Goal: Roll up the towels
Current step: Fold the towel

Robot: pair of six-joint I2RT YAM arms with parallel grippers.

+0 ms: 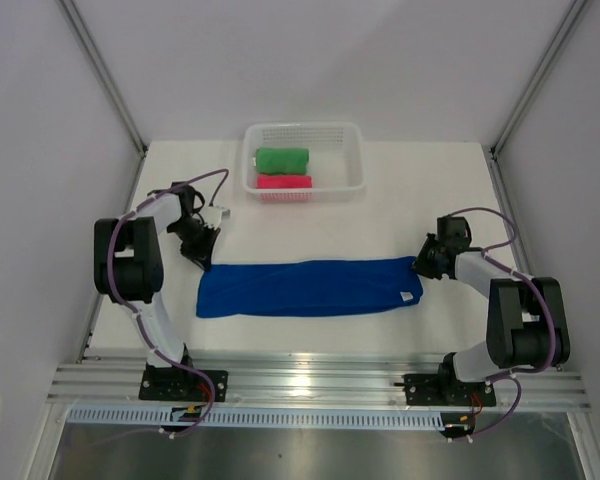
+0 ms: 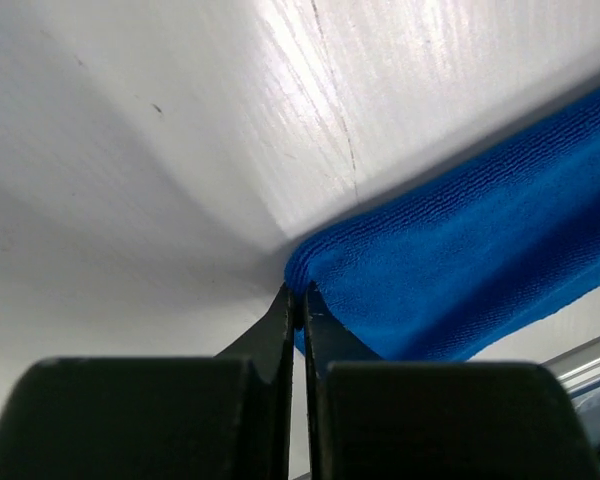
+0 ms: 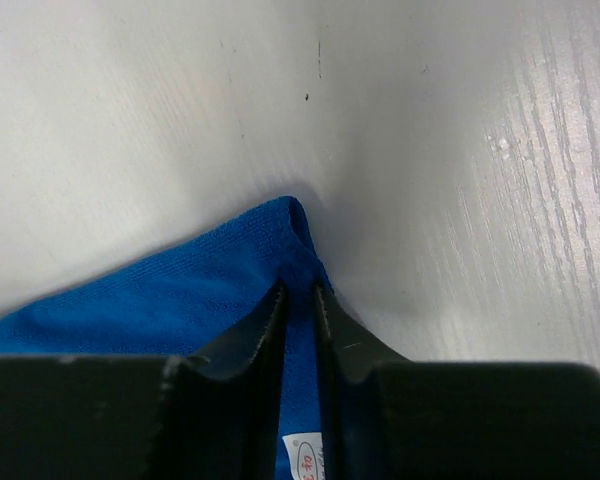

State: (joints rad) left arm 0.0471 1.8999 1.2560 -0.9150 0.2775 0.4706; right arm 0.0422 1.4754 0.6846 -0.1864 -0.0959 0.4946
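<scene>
White bench [image 1: 380,220] between pale walls carries everything. The left claw [image 2: 300,295] is clenched on the far-left corner of the blue towel [image 1: 310,287], with the folded edge nipped at the tips of its two closed fingers. The right claw [image 3: 300,300] sits over the opposite far corner. Its fingers are nearly together with a sliver of cloth between them, which reads as a pinch, close to the small white tag [image 1: 406,296].

Between the two claws the blue towel lies flat on the bench as a long strip running left to right, not yet rolled.

The step in hand looks like securing both far corners. The next move probably calls for both claws to travel together at an even height, so the strip stays square before it is rolled from one end.

Well apart, at the far side, the white mesh basket [image 1: 355,170] holds the green towel [image 1: 282,159] and the pink towel [image 1: 284,182]. Both are rolled and lie side by side, touching, with the pink one nearer the arms. By that showing, two of the three are done.
</scene>
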